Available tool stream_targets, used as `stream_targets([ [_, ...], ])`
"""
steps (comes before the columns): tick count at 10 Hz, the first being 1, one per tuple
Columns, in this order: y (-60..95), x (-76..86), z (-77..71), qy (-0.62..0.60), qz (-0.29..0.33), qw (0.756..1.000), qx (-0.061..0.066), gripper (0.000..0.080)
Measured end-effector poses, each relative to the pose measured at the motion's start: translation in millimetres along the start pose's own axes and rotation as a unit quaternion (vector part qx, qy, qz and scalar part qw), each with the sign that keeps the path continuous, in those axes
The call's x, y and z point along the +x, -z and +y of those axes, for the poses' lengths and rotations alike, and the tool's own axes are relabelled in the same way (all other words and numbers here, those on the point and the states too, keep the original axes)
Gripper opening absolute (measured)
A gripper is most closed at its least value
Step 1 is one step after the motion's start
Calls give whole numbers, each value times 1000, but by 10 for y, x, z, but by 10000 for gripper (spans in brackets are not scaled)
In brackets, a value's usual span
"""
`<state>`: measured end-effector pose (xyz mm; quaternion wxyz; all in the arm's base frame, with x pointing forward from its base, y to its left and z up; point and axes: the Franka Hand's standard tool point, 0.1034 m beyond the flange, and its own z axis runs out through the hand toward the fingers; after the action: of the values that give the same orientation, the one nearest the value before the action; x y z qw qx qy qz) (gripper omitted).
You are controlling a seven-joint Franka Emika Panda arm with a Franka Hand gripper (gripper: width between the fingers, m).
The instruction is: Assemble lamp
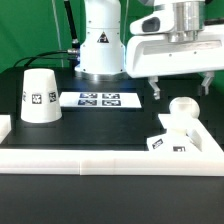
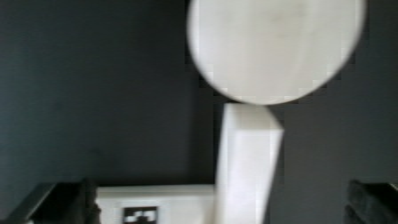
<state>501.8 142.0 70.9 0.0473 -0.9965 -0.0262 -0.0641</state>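
Holds tool (image 1: 180,88) released and empty above bulb (image 1: 183,106) off base (image 1: 178,135).
Has shade (image 1: 40,95) standing on table (image 1: 110,125) well apart from base, marker board (image 1: 98,99) lying between them.

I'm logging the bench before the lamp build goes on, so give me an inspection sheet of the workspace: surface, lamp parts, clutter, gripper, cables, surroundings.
Surface: black table, with a white border rail along its front and sides.
Job's things: shade stands wide end down at the exterior view's left. Bulb rests on the table, off the base, at the exterior view's right, by the rail.
Clutter: only the marker board, lying flat mid-table.
Grippers: gripper open above the bulb, holding nothing.
Cables: dark cables behind the arm.
Surroundings: green screen behind.
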Motion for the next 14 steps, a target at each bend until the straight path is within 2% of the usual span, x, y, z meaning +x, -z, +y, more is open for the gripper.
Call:
stream_targets([
  [1,-10,-8,-37,7,6,1000,1,699],
  [2,-2,30,2,24,7,1000,0,699],
  [6,-16,7,-11,22,6,1000,1,699],
  [8,-60,-141,-131,17,2,1000,3,699],
  [11,-124,-335,-190,19,-5,1000,5,699],
  [14,-133,-336,-184,20,-16,1000,4,699],
])
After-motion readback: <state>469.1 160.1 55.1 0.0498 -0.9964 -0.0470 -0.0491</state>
